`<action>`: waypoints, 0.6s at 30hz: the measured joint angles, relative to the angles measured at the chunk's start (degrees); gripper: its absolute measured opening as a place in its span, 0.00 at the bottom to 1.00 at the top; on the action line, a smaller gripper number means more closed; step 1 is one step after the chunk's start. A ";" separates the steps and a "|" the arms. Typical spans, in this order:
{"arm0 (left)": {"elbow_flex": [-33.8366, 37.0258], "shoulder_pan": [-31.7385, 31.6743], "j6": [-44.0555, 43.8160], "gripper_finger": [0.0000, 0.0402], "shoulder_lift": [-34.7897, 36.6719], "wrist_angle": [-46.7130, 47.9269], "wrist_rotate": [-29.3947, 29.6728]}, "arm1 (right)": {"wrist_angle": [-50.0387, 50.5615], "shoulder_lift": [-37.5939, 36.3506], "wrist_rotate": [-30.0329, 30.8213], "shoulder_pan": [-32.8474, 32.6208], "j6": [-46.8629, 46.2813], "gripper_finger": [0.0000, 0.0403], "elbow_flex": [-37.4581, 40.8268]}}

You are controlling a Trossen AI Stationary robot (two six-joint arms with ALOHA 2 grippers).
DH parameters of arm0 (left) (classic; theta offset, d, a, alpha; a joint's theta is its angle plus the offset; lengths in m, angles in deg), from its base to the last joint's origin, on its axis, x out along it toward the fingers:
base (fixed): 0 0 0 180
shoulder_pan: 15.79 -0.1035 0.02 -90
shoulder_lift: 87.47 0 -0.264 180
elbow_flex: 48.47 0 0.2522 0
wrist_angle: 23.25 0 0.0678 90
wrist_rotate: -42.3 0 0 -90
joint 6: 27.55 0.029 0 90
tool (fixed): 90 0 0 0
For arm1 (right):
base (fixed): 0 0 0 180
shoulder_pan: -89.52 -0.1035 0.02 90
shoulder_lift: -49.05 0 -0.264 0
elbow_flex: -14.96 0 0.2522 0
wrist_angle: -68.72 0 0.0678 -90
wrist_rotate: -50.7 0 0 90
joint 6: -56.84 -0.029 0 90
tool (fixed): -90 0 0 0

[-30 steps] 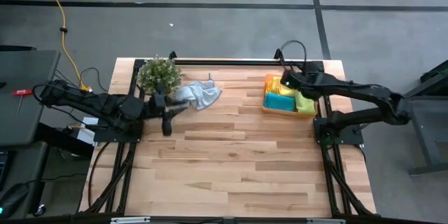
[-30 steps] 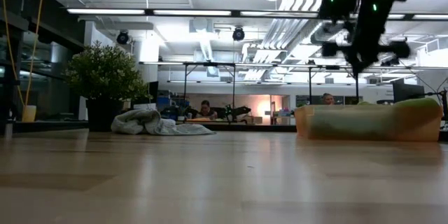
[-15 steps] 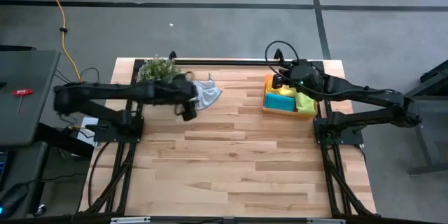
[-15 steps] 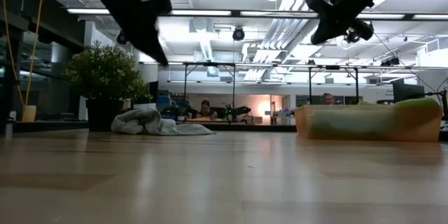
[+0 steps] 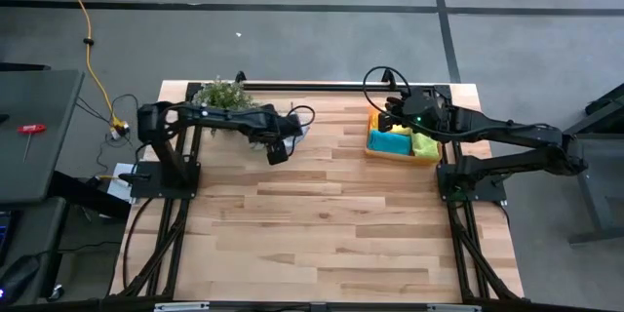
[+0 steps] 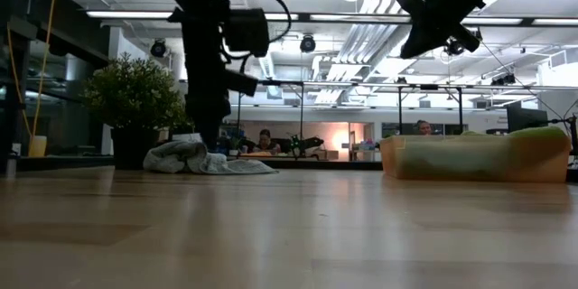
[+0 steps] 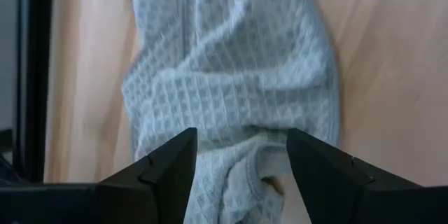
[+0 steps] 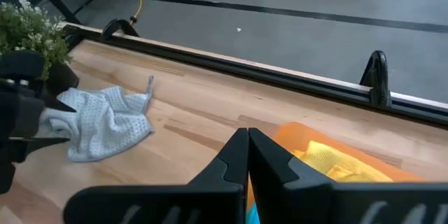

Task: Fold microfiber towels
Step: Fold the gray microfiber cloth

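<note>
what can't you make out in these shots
- High view: the grey-blue towel is mostly hidden beneath the left gripper; its shape is unclear.
- Left wrist view: the towel's ends are cut off by the picture's edges; whether the open fingers touch it cannot be told.
- Low view: the orange tray wall hides the towels inside.
- Right wrist view: the right gripper covers most of the tray.

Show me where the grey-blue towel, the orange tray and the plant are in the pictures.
grey-blue towel (image 8: 105, 122): right wrist view, middle of the crumpled cloth.
orange tray (image 6: 479, 160): low view, its front wall.
plant (image 5: 222, 95): high view, the leafy top.
</note>
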 joint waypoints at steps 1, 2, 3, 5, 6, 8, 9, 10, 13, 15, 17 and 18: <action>-0.73 0.00 -0.45 0.52 -0.96 1.36 0.11 | 0.00 0.00 0.00 0.00 0.11 0.00 0.00; -1.28 0.00 -0.84 0.52 -1.73 2.43 0.40 | 0.00 0.00 0.00 0.00 0.27 0.00 0.00; -1.55 0.00 -1.06 0.52 -2.24 2.97 0.60 | 0.00 0.00 0.00 0.00 0.66 0.00 0.00; -1.83 0.00 -1.04 0.52 -2.99 3.01 1.21 | 0.00 0.00 -0.07 0.02 1.31 0.00 0.00; -1.84 0.00 -0.71 0.51 -3.27 3.10 1.28 | 0.00 0.00 -0.14 0.01 1.43 0.00 0.00; -1.82 0.00 -0.13 0.46 -3.62 4.19 1.26 | 0.00 0.00 -0.77 0.02 1.46 0.00 0.00; -1.80 0.00 -0.13 0.41 -3.67 4.61 1.24 | 0.00 0.00 -0.99 0.02 1.46 0.00 0.00; -1.80 0.00 -0.12 0.35 -3.64 4.93 1.17 | -0.02 0.00 -1.03 0.02 1.46 0.00 0.00; -1.81 0.00 -0.16 0.09 -3.55 5.63 -0.48 | -0.02 0.00 -1.41 0.00 1.39 0.00 0.00; -1.80 0.02 -1.33 0.04 -3.19 5.67 -2.48 | -0.02 0.00 -2.23 0.00 1.07 0.00 0.00; -1.80 0.90 -2.14 0.02 -2.37 5.97 -4.22 | -0.02 0.00 -3.22 0.00 1.02 0.00 0.00; -1.80 1.75 -2.35 0.01 -1.77 5.96 -5.34 | -0.04 0.00 -4.19 0.01 1.03 0.00 0.00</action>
